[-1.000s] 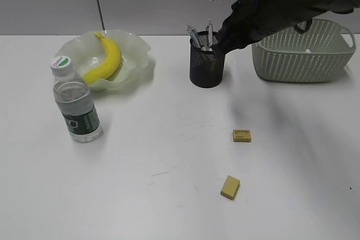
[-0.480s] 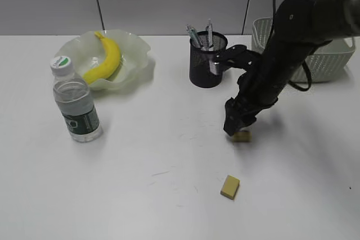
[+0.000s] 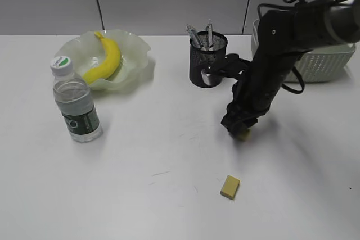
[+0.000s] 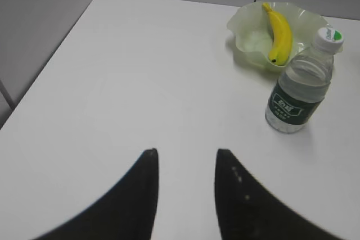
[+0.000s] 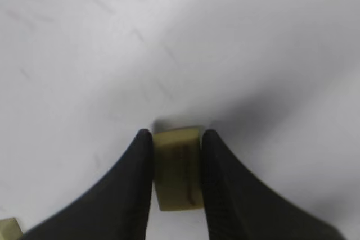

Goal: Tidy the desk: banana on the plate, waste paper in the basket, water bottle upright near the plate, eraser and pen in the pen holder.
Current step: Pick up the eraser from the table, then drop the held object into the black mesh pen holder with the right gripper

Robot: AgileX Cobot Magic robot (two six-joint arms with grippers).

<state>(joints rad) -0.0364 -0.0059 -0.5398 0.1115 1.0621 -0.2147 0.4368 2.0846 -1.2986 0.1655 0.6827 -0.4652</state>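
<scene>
The eraser (image 5: 178,167) sits on the desk (image 3: 140,155), in front of the pen holder (image 3: 207,66) and slightly right of it. My right pincer (image 5: 175,139) is down on it, both fingers pressed against its sides (a snug clamp). A 2nd eraser (image 3: 230,186) lies nearer the front edge. My left pincer (image 4: 184,158) hangs parted, holding nothing.

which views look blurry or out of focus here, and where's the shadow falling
Right wrist view: soft focus throughout, the eraser between the right pincer fingers blurred, grey shadow beyond it. Left wrist view: left pincer fingers blurred, water bottle sharp. Exterior view: sharp, arm shadow on the desk.
</scene>
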